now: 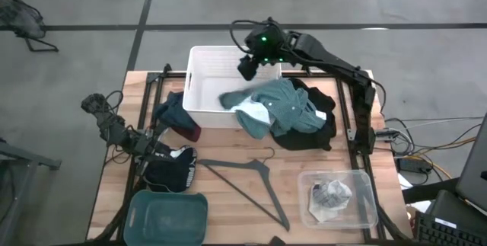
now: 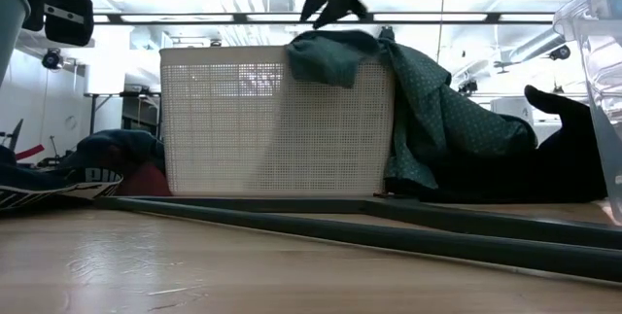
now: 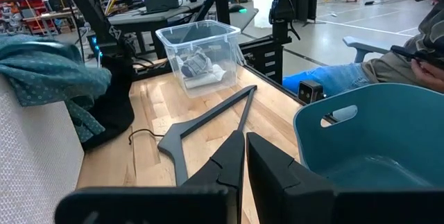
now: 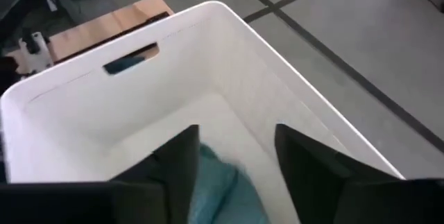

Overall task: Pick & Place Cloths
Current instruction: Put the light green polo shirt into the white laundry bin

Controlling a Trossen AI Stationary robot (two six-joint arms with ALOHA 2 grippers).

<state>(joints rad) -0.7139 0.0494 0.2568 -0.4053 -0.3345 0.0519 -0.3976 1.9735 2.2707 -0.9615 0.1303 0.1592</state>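
Fingers of my right gripper (image 4: 232, 161) stand apart, empty, over the basket (image 1: 199, 67); teal shirt (image 1: 278, 105) drapes below; left gripper (image 3: 244, 156) shut.

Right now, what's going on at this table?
The right gripper hangs open over the white basket, holding nothing. The teal shirt is draped over the basket's rim, part inside and most still out on the table over a black garment. The left gripper rests shut by the navy printed cloth, near the grey hanger.
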